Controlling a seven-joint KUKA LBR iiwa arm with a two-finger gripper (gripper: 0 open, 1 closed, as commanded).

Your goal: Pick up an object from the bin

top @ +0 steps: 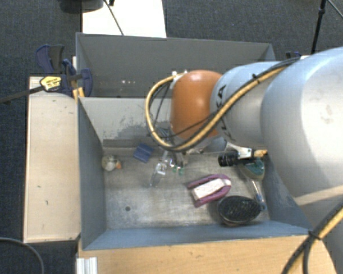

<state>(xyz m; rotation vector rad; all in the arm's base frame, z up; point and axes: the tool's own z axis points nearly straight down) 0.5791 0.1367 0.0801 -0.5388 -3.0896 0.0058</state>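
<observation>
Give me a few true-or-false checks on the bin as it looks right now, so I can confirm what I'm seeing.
1. The pincer is down near the middle of the bin, below the arm's orange cover. True.
2. The purple-and-white packet lies against the bin's left wall. False: it lies right of centre, next to the black round object.
3. A small blue object lies to the left of the pincer in the view. True.
4. The black round object is stacked on the blue object. False: the two are well apart, with the black one by the near right corner.
5. A small pale round thing lies near the left wall. True.
</observation>
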